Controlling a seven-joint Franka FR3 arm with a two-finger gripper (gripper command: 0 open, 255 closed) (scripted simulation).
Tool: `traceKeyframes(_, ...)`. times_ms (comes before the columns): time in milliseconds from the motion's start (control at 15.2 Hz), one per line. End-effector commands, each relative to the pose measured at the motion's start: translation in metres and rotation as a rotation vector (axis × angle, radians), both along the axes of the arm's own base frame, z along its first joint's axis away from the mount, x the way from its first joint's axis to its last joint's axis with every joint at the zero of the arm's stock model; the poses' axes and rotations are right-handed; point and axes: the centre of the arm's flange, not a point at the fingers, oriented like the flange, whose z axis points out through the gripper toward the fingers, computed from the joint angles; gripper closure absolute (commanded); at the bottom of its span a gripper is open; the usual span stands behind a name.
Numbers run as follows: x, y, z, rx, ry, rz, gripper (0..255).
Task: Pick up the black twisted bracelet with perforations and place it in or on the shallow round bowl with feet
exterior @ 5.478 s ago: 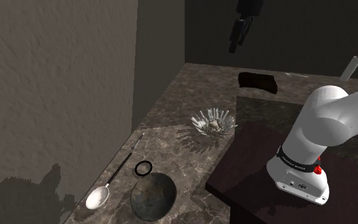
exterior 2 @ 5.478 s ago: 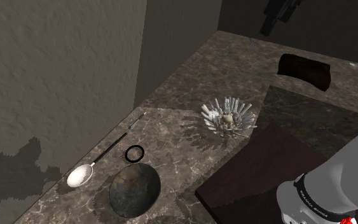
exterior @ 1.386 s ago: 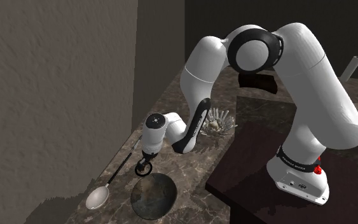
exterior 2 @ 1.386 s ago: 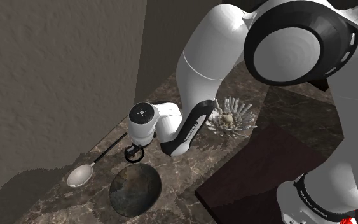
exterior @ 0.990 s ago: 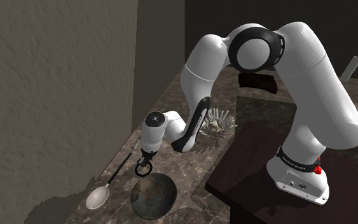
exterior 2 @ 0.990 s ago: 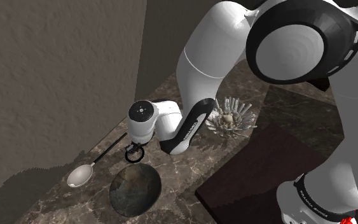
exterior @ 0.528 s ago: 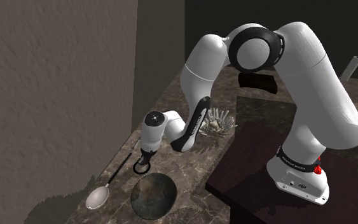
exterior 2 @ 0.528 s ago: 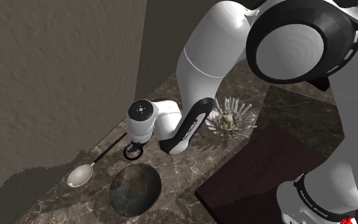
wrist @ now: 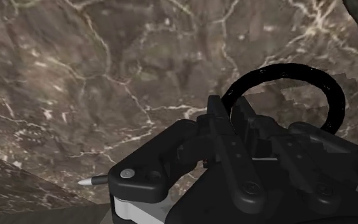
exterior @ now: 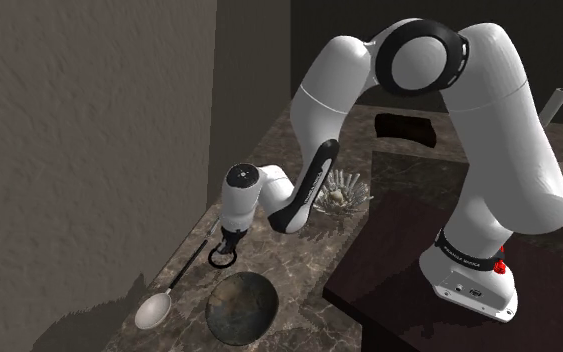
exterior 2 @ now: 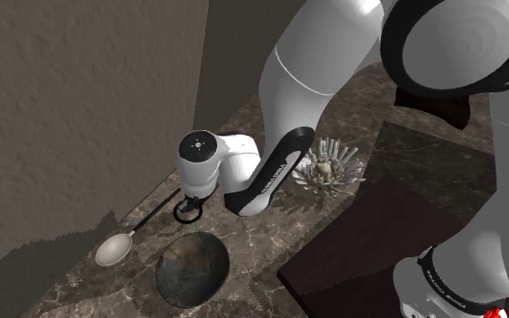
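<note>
Claw (wrist: 231, 116) pinches bracelet (wrist: 285, 69) rim; bowl (exterior: 241, 308) beside, counter (exterior: 281, 250) edge near.

In the shoulder view, my gripper (exterior: 225, 247) meets the bracelet (wrist: 285, 70) over the counter (exterior: 284, 262), bowl (exterior: 241, 308) just nearer, spoon (exterior: 153, 311) left, dish (exterior: 337, 192) farther right.

Three cameras trained on one corner of a marble counter.

The shoulder view looks down from beside and a little behind the stand (exterior: 394, 250), at its lower right, with the arm (exterior: 499, 130) reaching up and left toward the wall (exterior: 89, 130). The second exterior view faces nearly the same way but sits nearer. Both take in the counter (exterior: 304, 272), the dark bowl (exterior: 241, 307) and the spoon (exterior: 154, 312). The wrist view looks along the gripper (wrist: 231, 111), very close to the marble and the black bracelet (wrist: 279, 71).
</note>
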Motion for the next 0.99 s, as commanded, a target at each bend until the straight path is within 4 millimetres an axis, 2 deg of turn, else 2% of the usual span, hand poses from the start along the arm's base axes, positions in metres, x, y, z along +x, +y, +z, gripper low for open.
traceKeyframes(0, 0.001, 0.0, 0.01, 0.0, 0.0, 0.0, 255)
traceKeyframes(858, 0.001, 0.0, 0.077, 0.0, 0.0, 0.0, 255)
traceKeyframes(924, -0.011, 0.006, 0.078, 0.0, 0.0, 0.0, 255)
